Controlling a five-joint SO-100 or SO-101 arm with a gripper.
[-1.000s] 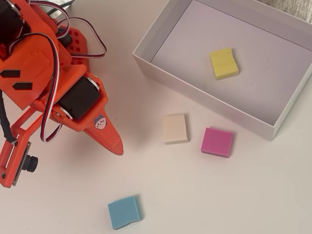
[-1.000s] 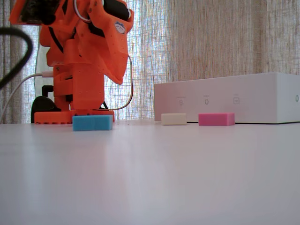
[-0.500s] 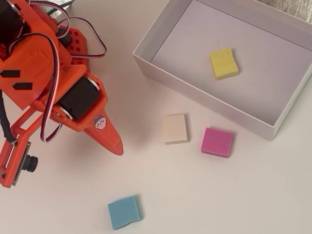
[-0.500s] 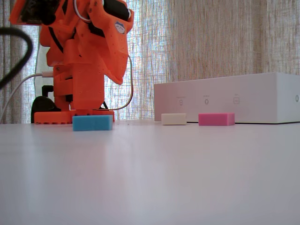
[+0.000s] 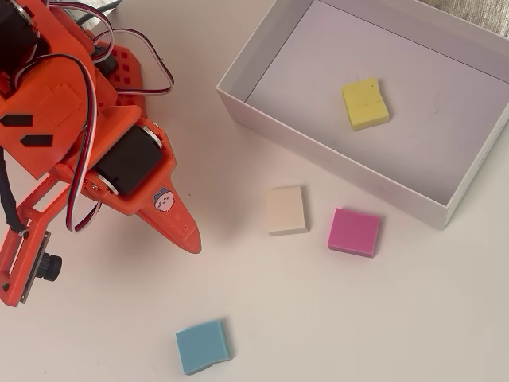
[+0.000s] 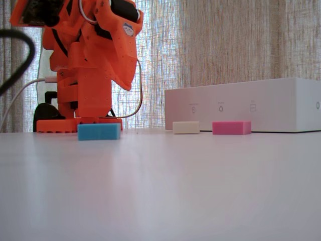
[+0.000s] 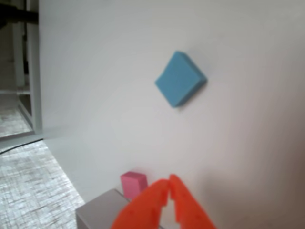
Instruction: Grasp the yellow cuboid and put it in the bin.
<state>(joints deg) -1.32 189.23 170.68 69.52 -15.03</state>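
The yellow cuboid (image 5: pixel 366 103) lies flat on the pale floor of the white bin (image 5: pixel 318 153), near its middle in the overhead view. The bin's wall hides the cuboid in the fixed view (image 6: pixel 241 104). My orange gripper (image 5: pixel 189 239) is shut and empty, raised above the table to the left of the bin and well apart from the cuboid. In the wrist view its fingertips (image 7: pixel 169 181) meet at a point to the right of a corner of the bin (image 7: pixel 102 211). In the fixed view the gripper (image 6: pixel 128 85) hangs above the table.
A cream block (image 5: pixel 286 210) and a pink block (image 5: pixel 355 231) lie just outside the bin's near wall. A blue block (image 5: pixel 203 345) lies nearer the front edge, below the gripper. The arm's base (image 6: pixel 77 123) stands at the left.
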